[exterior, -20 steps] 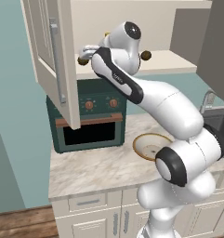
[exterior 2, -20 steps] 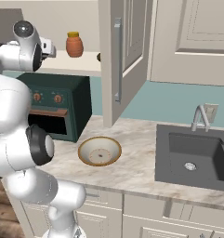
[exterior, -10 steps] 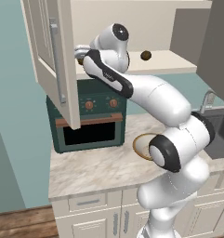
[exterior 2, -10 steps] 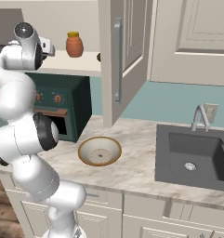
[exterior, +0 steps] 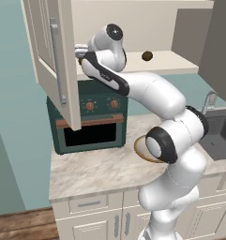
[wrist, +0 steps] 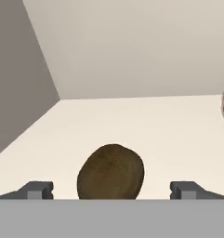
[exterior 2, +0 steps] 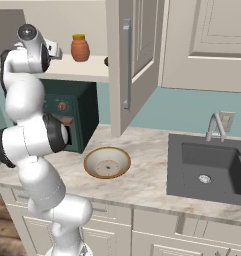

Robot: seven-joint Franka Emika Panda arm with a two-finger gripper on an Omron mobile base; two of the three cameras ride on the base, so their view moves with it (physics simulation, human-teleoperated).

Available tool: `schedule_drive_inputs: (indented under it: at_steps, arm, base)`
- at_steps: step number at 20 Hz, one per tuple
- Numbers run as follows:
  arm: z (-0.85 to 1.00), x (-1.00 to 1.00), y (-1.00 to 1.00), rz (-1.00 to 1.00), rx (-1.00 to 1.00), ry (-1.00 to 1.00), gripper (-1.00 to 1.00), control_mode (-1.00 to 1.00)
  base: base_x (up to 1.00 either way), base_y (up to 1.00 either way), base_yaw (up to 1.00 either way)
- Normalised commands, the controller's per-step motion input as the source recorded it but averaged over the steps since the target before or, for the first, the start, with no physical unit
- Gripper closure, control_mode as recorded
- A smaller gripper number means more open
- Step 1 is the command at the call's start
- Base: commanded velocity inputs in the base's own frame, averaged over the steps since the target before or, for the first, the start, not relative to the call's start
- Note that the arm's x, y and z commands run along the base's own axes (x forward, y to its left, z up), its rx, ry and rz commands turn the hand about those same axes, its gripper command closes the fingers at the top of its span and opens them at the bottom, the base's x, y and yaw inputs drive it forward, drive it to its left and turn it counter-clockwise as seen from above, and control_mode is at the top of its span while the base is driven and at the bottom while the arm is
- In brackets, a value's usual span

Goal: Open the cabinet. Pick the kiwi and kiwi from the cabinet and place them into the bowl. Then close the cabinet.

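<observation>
Reaching into open cabinet (exterior: 53,70), gripper (wrist: 111,189) spread wide, nothing held. Near kiwi (wrist: 111,172) sits on shelf floor between finger tips, lined up for grasp, toward shelf's left end by side wall. Second kiwi (exterior: 146,56) farther along shelf. Jar (exterior 2: 79,47) also on shelf. Bowl (exterior 2: 107,162) waits on counter near front edge, below open doors, beside oven (exterior: 91,122).

Teal wall (exterior 2: 192,110) behind marble counter (exterior 2: 142,180); dark sink (exterior 2: 207,167) with faucet (exterior 2: 214,125) set in; green toaster oven (exterior: 88,119) stood beside; wood floor (exterior: 20,227) below.
</observation>
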Motion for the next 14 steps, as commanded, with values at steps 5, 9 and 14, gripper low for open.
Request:
schedule_drive_inputs:
  at_steps: [5, 9, 14]
  arm:
    - [-0.16, 0.18, 0.02, -0.08, 0.00, 0.01, -1.00, -1.00]
    - [-0.30, 0.15, 0.10, -0.07, 0.00, 0.03, -1.00, -1.00]
    - [-0.41, 0.24, 0.25, -0.05, 0.00, 0.08, -1.00, -1.00]
  base:
    - [0.00, 0.00, 0.00]
    - [0.00, 0.00, 0.00]
    - [0.00, 0.00, 0.00]
